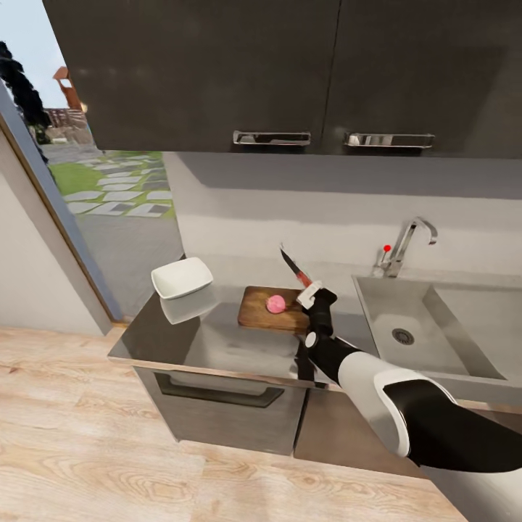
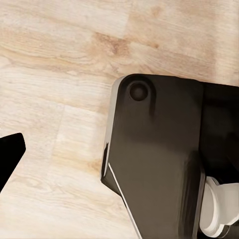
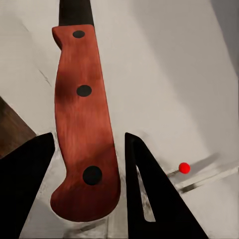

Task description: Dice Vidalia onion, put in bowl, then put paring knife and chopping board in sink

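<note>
Kitchen corner seen from the head camera. Dark wall cabinets (image 1: 217, 72) with two chrome handles hang above a pale back wall; at the left a doorway opens onto grass and stepping stones, and light wooden floor (image 1: 87, 435) runs in front of the units. The glossy grey surface (image 1: 181, 341) carries the white squarish bowl (image 1: 182, 278) near its left end, mirrored in the sheen below it, and the dark brown chopping board (image 1: 262, 312) further right, well apart from the bowl. The Vidalia onion (image 1: 275, 304), a small pinkish-red rounded lump, rests whole on the board, toward its right half. To the right lies the grey steel sink (image 1: 406, 319) with a round drain and a chrome tap (image 1: 407, 245) bearing a red knob. The right arm reaches in from the lower right, partly covering the board's right edge; the right hand (image 1: 313, 293) is just beside the onion, its fingers (image 3: 149, 199) closed on the paring knife (image 3: 84, 129). The knife shows a reddish handle with three dark rivets and a thin dark blade, which points up and leftward, raised clear of the board. In the left wrist view, a dark rounded robot part (image 2: 159, 159) shows over the wooden floor, and the left hand's opening cannot be told.
</note>
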Controlling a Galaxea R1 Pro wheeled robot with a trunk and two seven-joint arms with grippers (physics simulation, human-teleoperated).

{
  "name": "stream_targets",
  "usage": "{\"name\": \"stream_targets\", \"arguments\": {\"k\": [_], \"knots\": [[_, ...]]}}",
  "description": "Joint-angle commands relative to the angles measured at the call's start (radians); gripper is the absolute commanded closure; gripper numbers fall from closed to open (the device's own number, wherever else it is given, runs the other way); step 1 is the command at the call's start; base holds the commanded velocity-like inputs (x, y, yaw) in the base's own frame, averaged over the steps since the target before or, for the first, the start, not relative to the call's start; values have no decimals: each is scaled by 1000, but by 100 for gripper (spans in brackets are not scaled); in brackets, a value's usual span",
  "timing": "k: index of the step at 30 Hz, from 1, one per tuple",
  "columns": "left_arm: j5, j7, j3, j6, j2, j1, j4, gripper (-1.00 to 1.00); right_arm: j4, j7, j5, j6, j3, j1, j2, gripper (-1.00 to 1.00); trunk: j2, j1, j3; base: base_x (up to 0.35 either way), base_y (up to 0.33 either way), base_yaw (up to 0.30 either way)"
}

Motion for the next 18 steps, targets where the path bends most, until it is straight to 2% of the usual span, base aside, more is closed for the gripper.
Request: {"name": "stream_targets", "arguments": {"k": [1, 18], "knots": [[11, -10, 1, 0, 0, 0, -1, -100, 2, 10, -9, 1, 9, -1, 0, 100, -2, 1, -2, 0, 0, 0], [11, -10, 1, 0, 0, 0, -1, -100, 2, 43, -3, 12, 10, -1, 0, 100, -2, 1, -2, 0, 0, 0]]}}
